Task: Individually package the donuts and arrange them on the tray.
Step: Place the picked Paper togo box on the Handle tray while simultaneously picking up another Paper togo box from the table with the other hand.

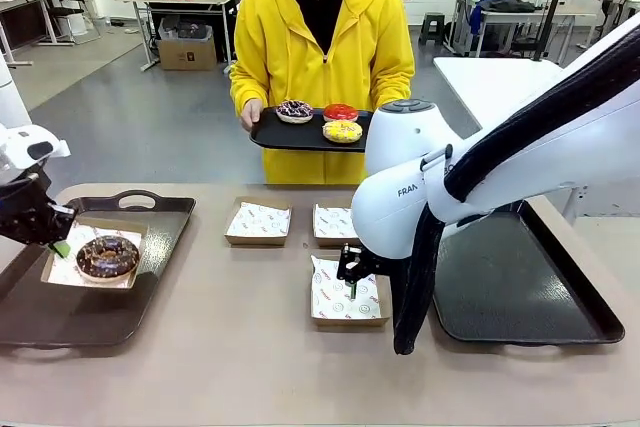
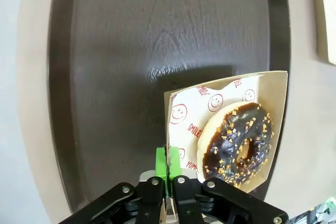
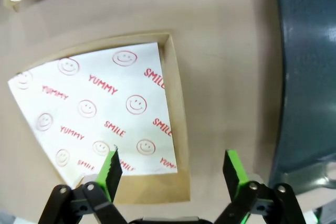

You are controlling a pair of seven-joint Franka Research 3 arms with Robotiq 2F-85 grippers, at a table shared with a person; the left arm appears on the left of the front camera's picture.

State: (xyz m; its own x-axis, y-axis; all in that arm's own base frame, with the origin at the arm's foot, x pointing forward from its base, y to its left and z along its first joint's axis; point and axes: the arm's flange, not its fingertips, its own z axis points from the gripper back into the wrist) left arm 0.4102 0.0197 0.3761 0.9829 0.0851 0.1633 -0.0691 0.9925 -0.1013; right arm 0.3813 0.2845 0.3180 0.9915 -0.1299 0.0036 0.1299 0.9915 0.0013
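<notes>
A chocolate donut [image 1: 107,255] with nut crumbs lies in a paper-lined cardboard box [image 1: 62,269] on the dark tray [image 1: 150,205] at the left. My left gripper [image 1: 60,245] is shut on that box's rim; the left wrist view shows the green pads [image 2: 168,167] pinching the box [image 2: 275,93] beside the donut [image 2: 239,142]. My right gripper [image 1: 352,282] hangs open over an empty lined box [image 1: 345,302]. Its fingers [image 3: 110,167] straddle that box's rim [image 3: 176,103]. The person holds a black tray [image 1: 270,137] with a dark sprinkled donut [image 1: 295,110], a red one [image 1: 340,112] and a yellow one [image 1: 342,131].
Two more empty lined boxes [image 1: 259,222] [image 1: 335,224] sit mid-table. A second dark tray [image 1: 520,287] lies at the right, its edge [image 3: 310,77] close beside my right gripper. My right arm's white body crosses the table's right half.
</notes>
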